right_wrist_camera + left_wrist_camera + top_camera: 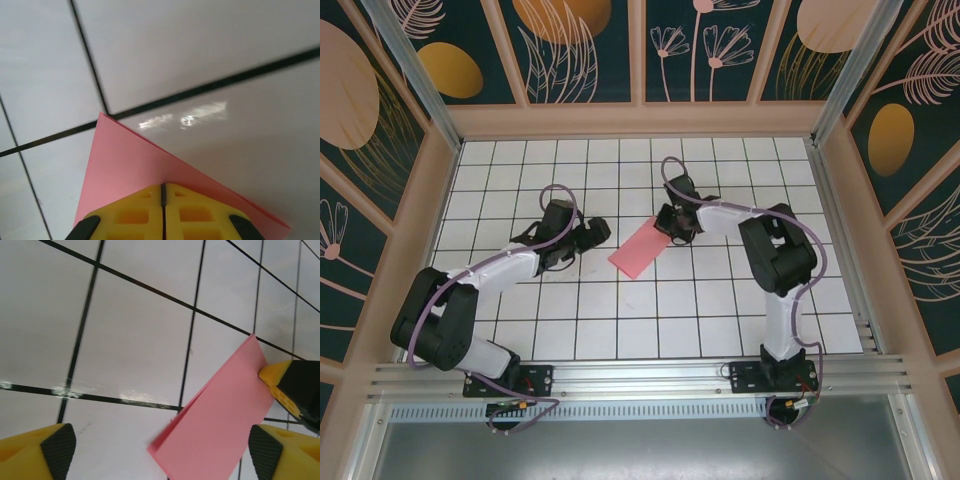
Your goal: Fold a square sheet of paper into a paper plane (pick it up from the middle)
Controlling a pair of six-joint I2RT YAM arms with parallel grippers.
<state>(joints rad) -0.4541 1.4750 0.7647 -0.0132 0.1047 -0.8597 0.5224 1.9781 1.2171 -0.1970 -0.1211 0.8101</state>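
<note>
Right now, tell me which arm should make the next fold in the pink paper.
Left, probably: the left gripper stands open beside the paper, free to lift an edge; the right gripper is shut, its tips on the far end.

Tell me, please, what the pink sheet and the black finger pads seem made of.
Pink sheet: thin matte paper, judging by its sharp fold and layered edge. Finger pads: probably rubber, black with a fine grid texture, set in yellow, likely plastic, fingers.

The paper (220, 415) is matt and smooth; the worktop (135, 340) is glossy, catching glare; the right end effector (163, 189) is probably moulded plastic.
</note>
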